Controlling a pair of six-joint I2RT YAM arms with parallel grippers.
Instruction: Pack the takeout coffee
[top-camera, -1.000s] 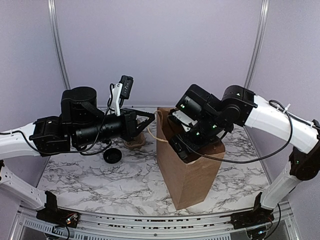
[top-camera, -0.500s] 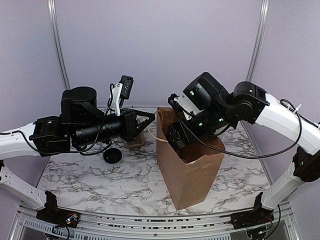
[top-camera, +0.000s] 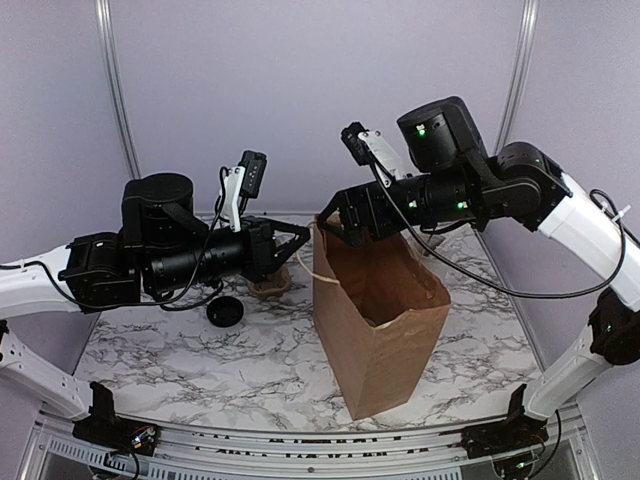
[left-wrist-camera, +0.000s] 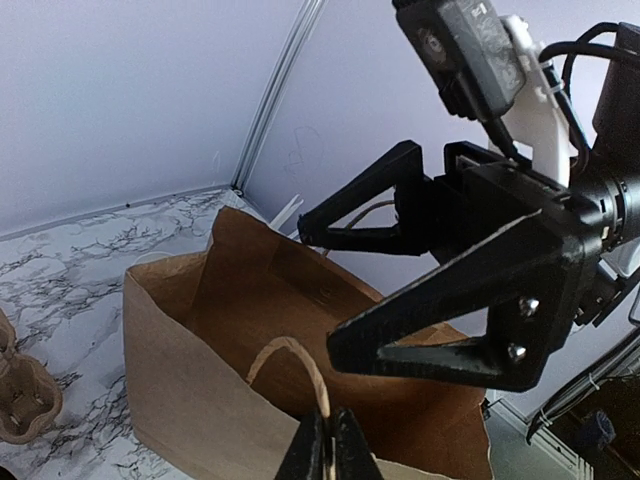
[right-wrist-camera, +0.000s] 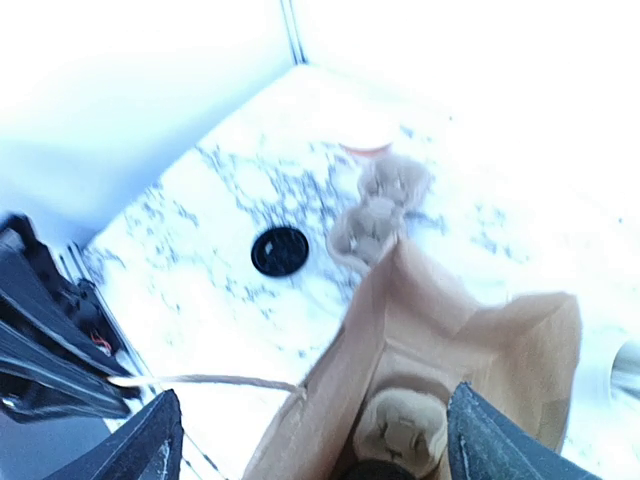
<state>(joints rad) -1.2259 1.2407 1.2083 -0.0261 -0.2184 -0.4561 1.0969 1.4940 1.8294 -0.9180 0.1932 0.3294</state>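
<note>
A brown paper bag (top-camera: 375, 320) stands open in the middle of the table. My left gripper (top-camera: 303, 238) is shut on the bag's paper loop handle (left-wrist-camera: 300, 365), with its fingertips (left-wrist-camera: 328, 445) pinching it. My right gripper (top-camera: 343, 224) is open and empty, just above the bag's back left rim. In the right wrist view, a pulp carrier (right-wrist-camera: 405, 425) lies at the bottom of the bag (right-wrist-camera: 440, 330), with a dark round shape (right-wrist-camera: 375, 470) beside it. The white takeout coffee cup does not show clearly; I cannot tell whether that dark shape is its lid.
A loose black lid (top-camera: 226, 311) lies on the marble table (top-camera: 200, 360) left of the bag. A second pulp carrier (top-camera: 270, 285) sits behind it under my left arm. The booth walls stand close at the back and sides.
My right gripper has risen out of the bag to above its rim, and the wrist has tipped up. The left gripper and the bag have stayed put.
</note>
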